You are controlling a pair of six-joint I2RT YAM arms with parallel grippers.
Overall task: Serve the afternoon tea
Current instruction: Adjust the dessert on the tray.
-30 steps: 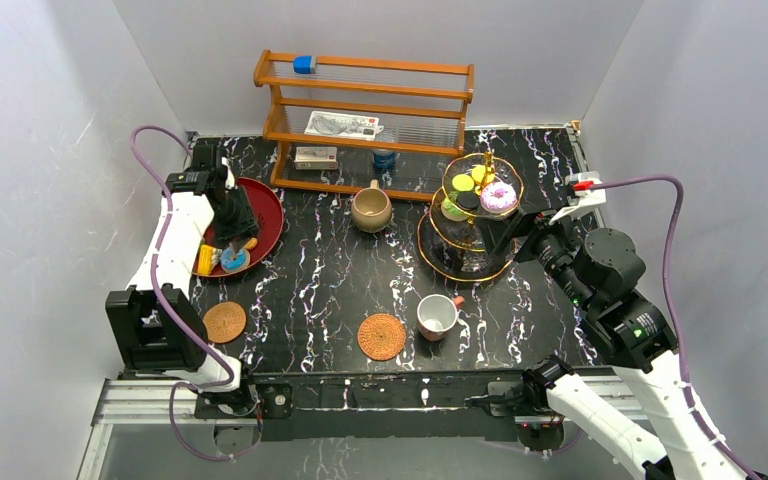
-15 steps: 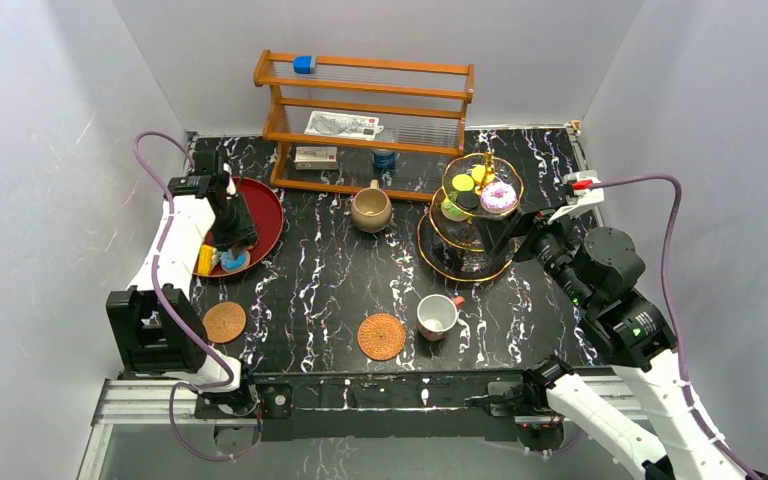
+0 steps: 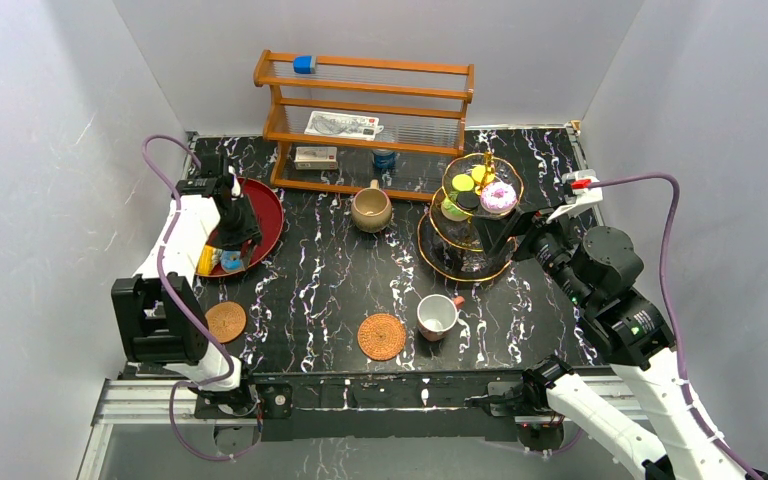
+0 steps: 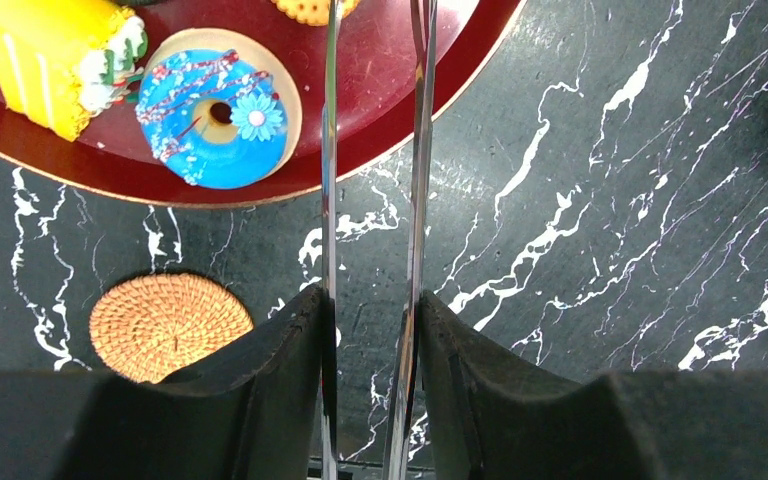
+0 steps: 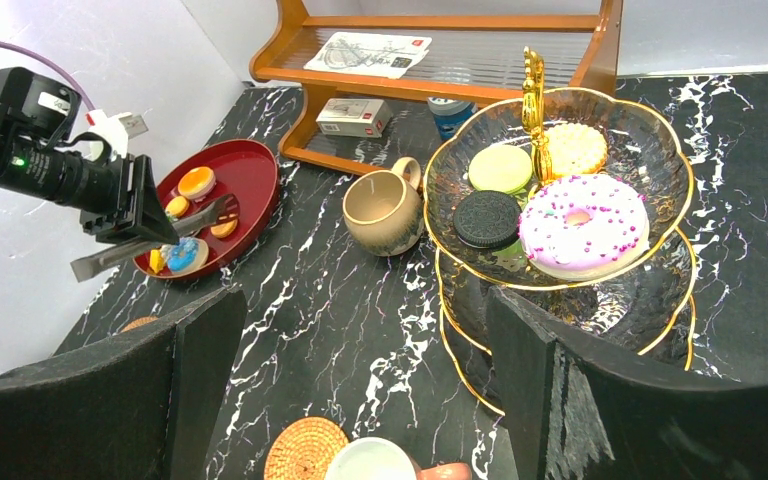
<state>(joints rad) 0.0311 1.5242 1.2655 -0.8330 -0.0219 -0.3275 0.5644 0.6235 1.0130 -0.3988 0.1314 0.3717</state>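
Observation:
My left gripper (image 4: 370,300) is shut on a pair of metal tongs (image 4: 328,150), whose two blades reach over the red plate (image 4: 460,40) with a narrow gap and nothing between them. On that plate lie a blue iced donut (image 4: 218,118) just left of the blades, a yellow cake slice (image 4: 60,60) and an orange cookie (image 4: 305,8) near the tong tips. My right gripper (image 5: 360,300) hangs open and empty beside the gold-rimmed tiered stand (image 5: 440,170), which carries a pink donut (image 5: 582,222) and a dark sandwich cookie (image 5: 486,218).
The tan mug (image 3: 370,210) stands mid-table left of the stand. A white red-handled cup (image 3: 437,316) sits next to one woven coaster (image 3: 381,336); the other coaster (image 3: 225,321) lies near the left arm. The wooden rack (image 3: 365,100) lines the back.
The left arm has lowered the tongs a little toward the red plate, and the blades have narrowed slightly. The right arm has not moved.

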